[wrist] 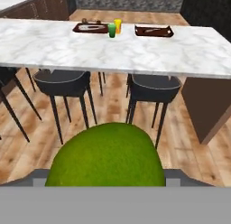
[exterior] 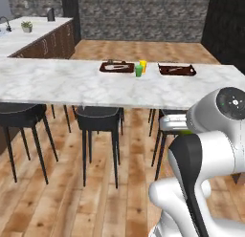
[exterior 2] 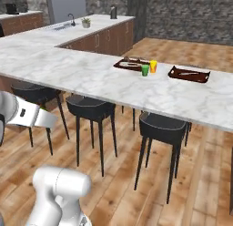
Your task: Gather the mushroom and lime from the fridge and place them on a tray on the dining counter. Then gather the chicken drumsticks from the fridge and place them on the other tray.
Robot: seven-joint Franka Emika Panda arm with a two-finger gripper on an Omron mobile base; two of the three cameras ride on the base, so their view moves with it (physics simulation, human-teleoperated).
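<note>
Your gripper point(wrist: 106, 184) was clamped on the lime point(wrist: 106, 155), jaws standing wide around the fruit; in the hand view the green, finely pebbled lime bulged up right in front of the camera, hiding the finger tips, so you could not see where the pads met the skin. In the left base view a sliver of green point(exterior: 186, 131) peeked out just under the white wrist. Ahead of the gripper and below its level ran the marble dining counter point(wrist: 58, 49), with two dark stools point(wrist: 63, 85) tucked under its near edge directly beyond the lime. Farther ahead, on the far part of the counter top, sat the two dark brown trays: the left tray point(wrist: 90, 27) ahead and slightly left of the gripper, carrying some small items too blurred to name, and the right tray point(wrist: 154, 31) ahead and to the right, also with something thin lying in it that you could not identify. Between the trays, nearer the left one, stood a green cup point(wrist: 112, 30) and a yellow cup point(wrist: 117, 25), just beside each other. The lime was well apart from both trays, with the stools and the width of the counter between. Wooden floor point(wrist: 180, 137) lay below the gripper.
</note>
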